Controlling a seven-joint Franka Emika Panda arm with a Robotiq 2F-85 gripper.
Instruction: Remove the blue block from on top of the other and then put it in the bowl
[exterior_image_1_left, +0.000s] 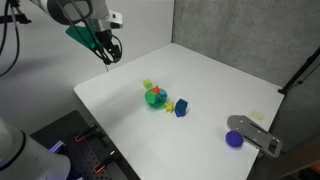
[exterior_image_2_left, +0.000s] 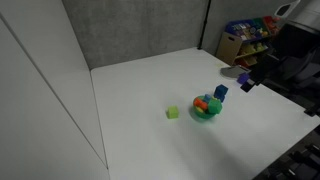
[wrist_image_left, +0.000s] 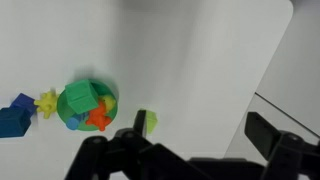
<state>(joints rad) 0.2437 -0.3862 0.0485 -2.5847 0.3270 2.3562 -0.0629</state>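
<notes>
The blue block (wrist_image_left: 22, 101) seems to sit on the other blue cube (wrist_image_left: 11, 123) at the far left of the wrist view; in both exterior views they read as one dark blue stack (exterior_image_1_left: 181, 107) (exterior_image_2_left: 220, 93). The green bowl (exterior_image_1_left: 154, 98) (exterior_image_2_left: 206, 108) (wrist_image_left: 70, 115) stands just beside the stack and holds a green block and an orange piece. My gripper (exterior_image_1_left: 107, 52) (wrist_image_left: 200, 128) is open and empty. It hangs above the table near its wall-side edge, well away from the bowl and stack.
A yellow star-like piece (wrist_image_left: 46, 102) lies between stack and bowl. A yellow-green block (wrist_image_left: 149, 121) (exterior_image_1_left: 148, 85) (exterior_image_2_left: 172, 113) lies on the bowl's other side. A purple ball (exterior_image_1_left: 235, 139) and a grey object (exterior_image_1_left: 255, 132) sit near a table corner. The table edge (wrist_image_left: 270, 60) is close.
</notes>
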